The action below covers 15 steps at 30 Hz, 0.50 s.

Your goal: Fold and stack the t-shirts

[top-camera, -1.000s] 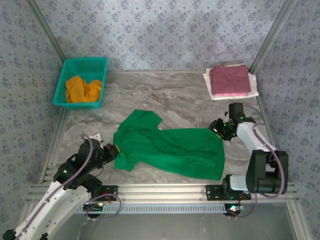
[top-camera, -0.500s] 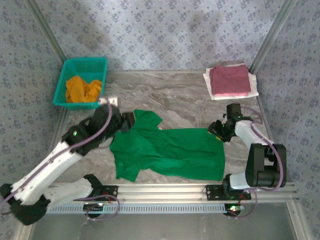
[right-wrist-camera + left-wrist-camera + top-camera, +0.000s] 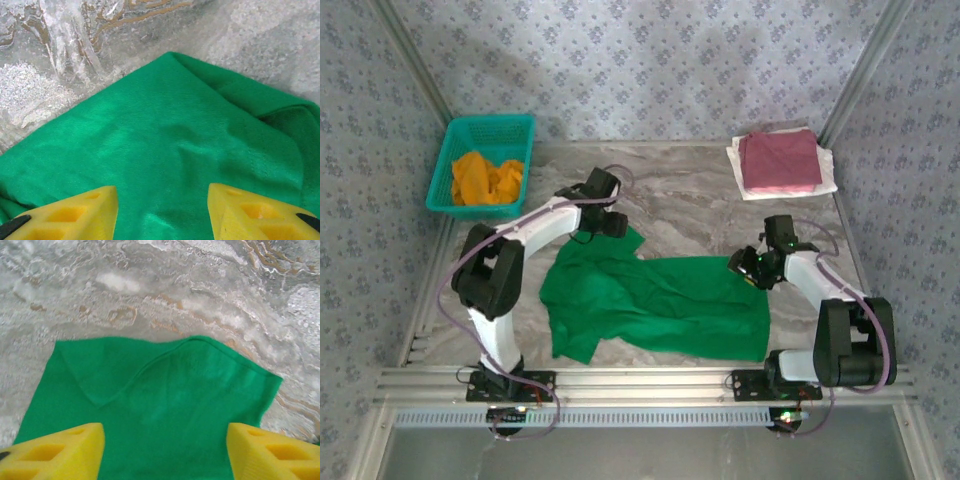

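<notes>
Lying rumpled mid-table: green shirt [image 3: 650, 305], likely soft, light, limp; pinch edges, not middle. Right gripper [image 3: 745, 266] over its right edge, fingers apart, empty. Left gripper [image 3: 608, 226] over far-left corner, fingers apart, empty. Beyond: maroon shirt [image 3: 780, 160] folded far right, orange shirt [image 3: 485, 178] in basket [image 3: 490, 120].

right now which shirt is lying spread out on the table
The green shirt; the orange shirt is bunched in the basket, the maroon shirt lies folded.

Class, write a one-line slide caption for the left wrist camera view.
The left gripper, jaws open, hovers over one end of the green t-shirt spread on the marbled table.
</notes>
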Tool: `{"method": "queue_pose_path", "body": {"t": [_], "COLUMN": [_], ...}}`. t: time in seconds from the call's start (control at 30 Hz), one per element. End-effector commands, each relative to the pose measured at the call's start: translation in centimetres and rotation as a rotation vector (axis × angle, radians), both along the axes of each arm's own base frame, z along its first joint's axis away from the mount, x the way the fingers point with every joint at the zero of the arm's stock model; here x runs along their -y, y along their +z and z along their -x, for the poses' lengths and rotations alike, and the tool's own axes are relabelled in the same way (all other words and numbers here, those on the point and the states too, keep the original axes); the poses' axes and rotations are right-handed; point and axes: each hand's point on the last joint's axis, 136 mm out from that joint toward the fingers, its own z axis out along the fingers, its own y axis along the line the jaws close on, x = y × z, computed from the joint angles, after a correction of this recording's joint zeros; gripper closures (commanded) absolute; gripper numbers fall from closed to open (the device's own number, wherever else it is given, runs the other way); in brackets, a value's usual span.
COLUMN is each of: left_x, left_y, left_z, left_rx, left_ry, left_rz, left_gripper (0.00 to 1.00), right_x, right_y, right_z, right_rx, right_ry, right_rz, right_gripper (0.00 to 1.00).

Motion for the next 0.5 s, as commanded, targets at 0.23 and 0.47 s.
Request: {"method": "queue_pose_path", "body": {"t": [0.23, 0.47], "left_x": [-1.3, -3.8], "left_y": [-3.4, -4.4], "left_z": [-3.6, -4.1], "left_rx": [-0.007, -0.021], "left_ry": [-0.049, -0.015], "left_rz": [-0.153, -0.206], "left_gripper": [0.38, 0.48], "right_x": [0.1, 1.2], "right_y": [1.5, 1.3], "right_z": [1.3, 5.3], "right_rx": [-0.006, -0.117], "right_ry": [-0.038, -0.11], "right_rz": [-0.013, 0.011], "right_gripper": [0.46, 0.46]}}
